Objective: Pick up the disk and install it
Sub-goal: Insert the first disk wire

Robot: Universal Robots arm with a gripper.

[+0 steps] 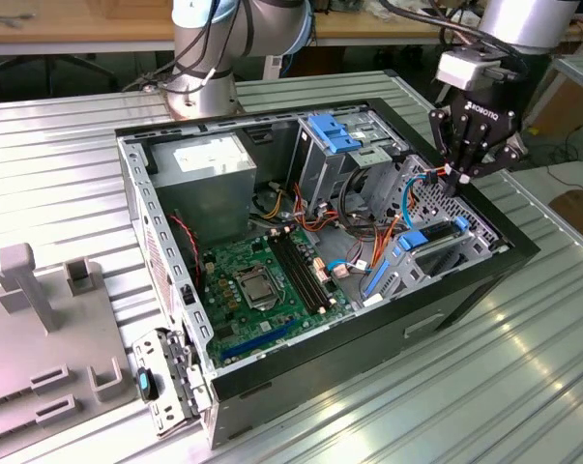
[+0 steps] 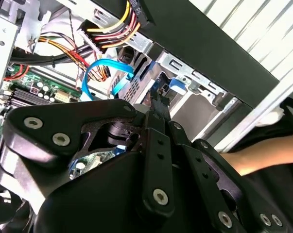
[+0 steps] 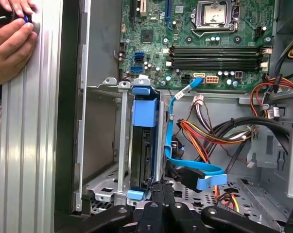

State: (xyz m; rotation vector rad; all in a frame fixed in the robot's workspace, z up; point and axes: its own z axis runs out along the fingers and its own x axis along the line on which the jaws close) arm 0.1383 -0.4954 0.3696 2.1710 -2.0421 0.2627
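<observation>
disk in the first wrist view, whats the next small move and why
Probably a short, straight push deeper into the metal bay. The disk stands on edge between the bay's rails in the first wrist view, and the claw sits at its near end, above the bay in the exterior view. Whether the disk is fully seated can't be told.

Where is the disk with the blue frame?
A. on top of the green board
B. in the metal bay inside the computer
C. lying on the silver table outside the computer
B: the disk sits in the metal bay inside the case, right by the end effector.
</observation>
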